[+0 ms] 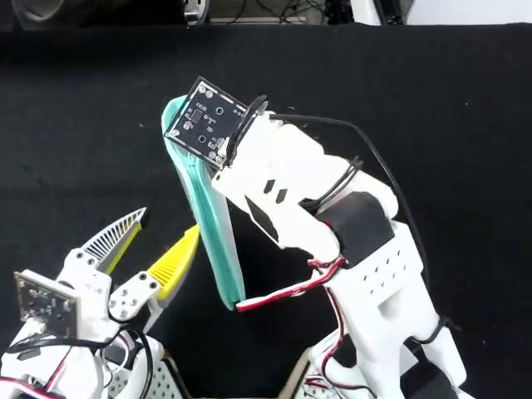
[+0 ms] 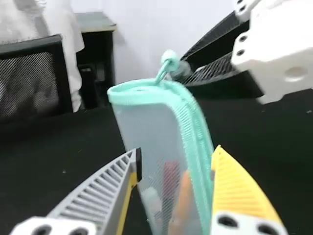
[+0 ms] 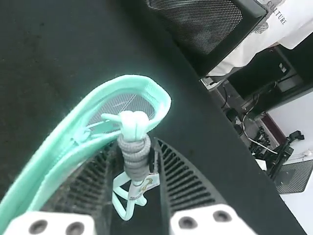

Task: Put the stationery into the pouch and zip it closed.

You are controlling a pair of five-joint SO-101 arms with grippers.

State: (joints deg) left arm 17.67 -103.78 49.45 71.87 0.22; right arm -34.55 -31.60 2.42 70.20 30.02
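Note:
The teal mesh pouch [image 1: 212,224] stands on its long edge across the black table. Through its mesh [image 2: 156,147] I make out red and orange stationery [image 2: 171,181] inside. At the pouch's far end, my right gripper [image 3: 134,147] is shut on the knotted zipper pull [image 3: 132,142], its black fingers [image 2: 205,63] on either side of the cord. My left gripper [image 1: 170,223] is open at the pouch's near half. Its yellow finger [image 1: 174,262] lies against the pouch's side and its grey finger [image 1: 116,233] is spread away from it.
A black cloth [image 1: 432,100] covers the table. Red and white cables [image 1: 291,291] run from the right arm near the pouch's near end. A mesh office chair [image 2: 29,83] and a dark cabinet [image 2: 95,54] stand beyond the table's edge.

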